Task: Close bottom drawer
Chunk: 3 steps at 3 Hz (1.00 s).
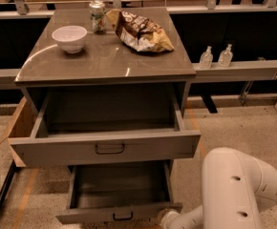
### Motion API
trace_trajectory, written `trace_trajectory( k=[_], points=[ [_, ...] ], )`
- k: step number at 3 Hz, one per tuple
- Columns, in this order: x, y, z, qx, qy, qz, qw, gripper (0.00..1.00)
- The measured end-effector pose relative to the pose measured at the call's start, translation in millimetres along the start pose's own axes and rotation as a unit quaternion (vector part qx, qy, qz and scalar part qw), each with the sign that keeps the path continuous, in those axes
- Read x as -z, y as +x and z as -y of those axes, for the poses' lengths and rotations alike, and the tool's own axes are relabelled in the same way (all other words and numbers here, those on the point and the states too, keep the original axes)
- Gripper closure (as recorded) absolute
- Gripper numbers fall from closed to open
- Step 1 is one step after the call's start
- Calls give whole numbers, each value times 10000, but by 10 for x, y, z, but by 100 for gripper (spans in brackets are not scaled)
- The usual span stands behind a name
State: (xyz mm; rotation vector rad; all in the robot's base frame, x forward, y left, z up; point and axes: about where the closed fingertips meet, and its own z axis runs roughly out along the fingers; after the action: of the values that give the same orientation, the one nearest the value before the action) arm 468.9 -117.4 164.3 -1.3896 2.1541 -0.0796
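The bottom drawer (119, 192) is the narrower grey metal drawer under the cabinet; it stands pulled out, empty inside, with a low front panel and a small dark bail handle (122, 217). Above it the wider, taller-fronted grey drawer (107, 148) is also pulled out. My white arm (239, 190) fills the lower right. Its gripper (166, 217) sits at the bottom edge of the view, right at the right end of the bottom drawer's front panel, mostly cut off by the frame.
On the cabinet top (105, 63) stand a white bowl (69, 37), a can (98, 16) and a crumpled snack bag (139, 31). Two small bottles (216, 56) stand on a ledge at the right. A wooden board (20, 125) leans at the cabinet's left side.
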Motion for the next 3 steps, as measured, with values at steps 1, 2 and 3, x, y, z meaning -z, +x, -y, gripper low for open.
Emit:
trace_trajectory(
  k=[1, 2, 3],
  points=[
    [-96, -43, 260, 11, 270, 95, 9996, 100],
    [-273, -120, 538, 11, 524, 213, 9984, 100],
    [-468, -184, 779, -99, 781, 297, 9965, 100]
  ],
)
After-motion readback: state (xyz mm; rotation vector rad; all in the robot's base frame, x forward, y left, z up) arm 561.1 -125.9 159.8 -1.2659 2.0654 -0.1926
